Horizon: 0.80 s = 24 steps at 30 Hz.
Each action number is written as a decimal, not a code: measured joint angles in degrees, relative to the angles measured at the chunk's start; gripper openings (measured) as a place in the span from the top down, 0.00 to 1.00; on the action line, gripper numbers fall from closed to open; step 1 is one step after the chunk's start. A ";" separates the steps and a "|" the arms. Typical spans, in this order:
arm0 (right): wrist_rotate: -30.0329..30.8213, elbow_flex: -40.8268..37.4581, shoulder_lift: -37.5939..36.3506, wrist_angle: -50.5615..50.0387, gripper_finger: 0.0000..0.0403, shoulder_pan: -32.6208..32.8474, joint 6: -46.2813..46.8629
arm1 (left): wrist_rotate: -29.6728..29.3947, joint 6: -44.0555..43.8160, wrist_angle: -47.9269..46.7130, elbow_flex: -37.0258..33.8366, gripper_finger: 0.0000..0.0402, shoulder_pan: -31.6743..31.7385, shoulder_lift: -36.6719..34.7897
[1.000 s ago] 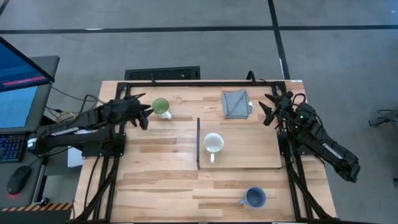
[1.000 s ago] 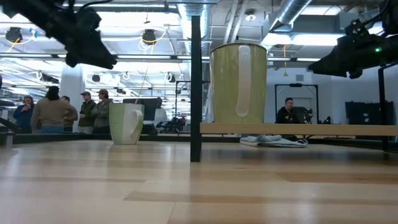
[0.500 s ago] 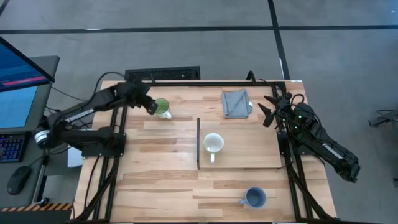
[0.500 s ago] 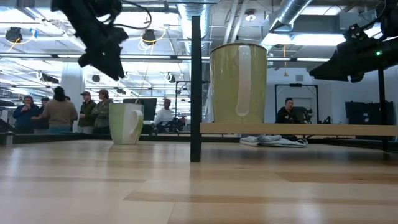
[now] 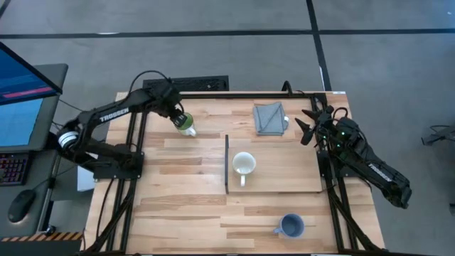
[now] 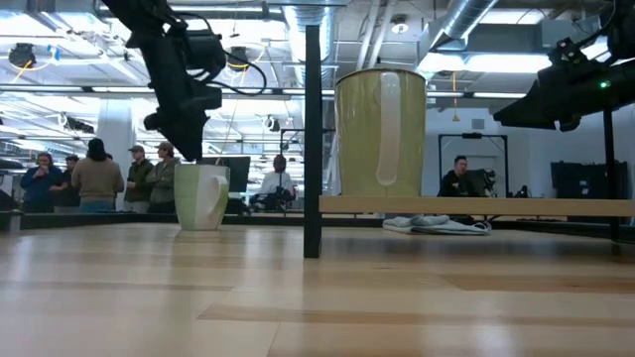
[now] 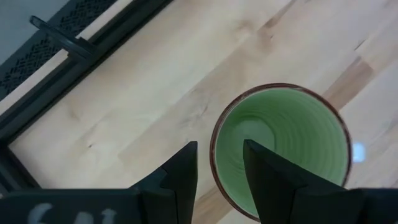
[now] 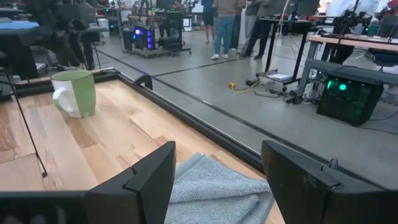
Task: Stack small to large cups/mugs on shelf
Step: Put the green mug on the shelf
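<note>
The left gripper (image 5: 179,118) hangs point-down over the green-lined mug (image 5: 187,125) in the upper left part of the table in the high view. In the left wrist view its two dark fingers (image 7: 180,174) stand a narrow gap apart, straddling the near rim of the mug (image 7: 283,152): one finger outside the wall, the other over the green inside. They have not closed on it, and whether either touches the rim cannot be told. In the low view the gripper (image 6: 189,149) sits just above the mug's (image 6: 201,196) mouth, left of centre, and the mug stands upright on the wooden table (image 5: 185,206).

To the right, near the middle of the high view, lies the shelf (image 5: 284,171), a pale board with a dark strip along its left short edge. The cream mug (image 5: 244,165) stands upright on its left part, handle toward the bottom of the frame. The blue-grey mug (image 5: 291,225) stands on the table near the lower edge, right of centre. A folded grey cloth (image 5: 269,118) lies above the shelf at the table's upper edge.

The right gripper (image 5: 307,124) waits at the table's upper right edge, just beside the cloth, fingers spread wide and empty.

People (image 6: 99,178) stand in the room behind the table in the low view.
</note>
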 joint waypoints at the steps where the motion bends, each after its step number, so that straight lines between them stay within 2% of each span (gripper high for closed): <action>1: 0.00 0.00 0.00 0.00 0.35 0.00 0.00 | 0.01 0.30 -0.06 0.23 0.70 0.00 0.50; 10: 0.00 0.00 0.00 -0.02 0.35 -0.01 0.01 | -0.06 0.84 -0.39 0.49 0.70 0.00 1.14; 24: 0.00 0.00 0.00 -0.02 0.35 0.00 0.00 | -0.13 7.87 -0.32 0.49 0.70 0.00 1.14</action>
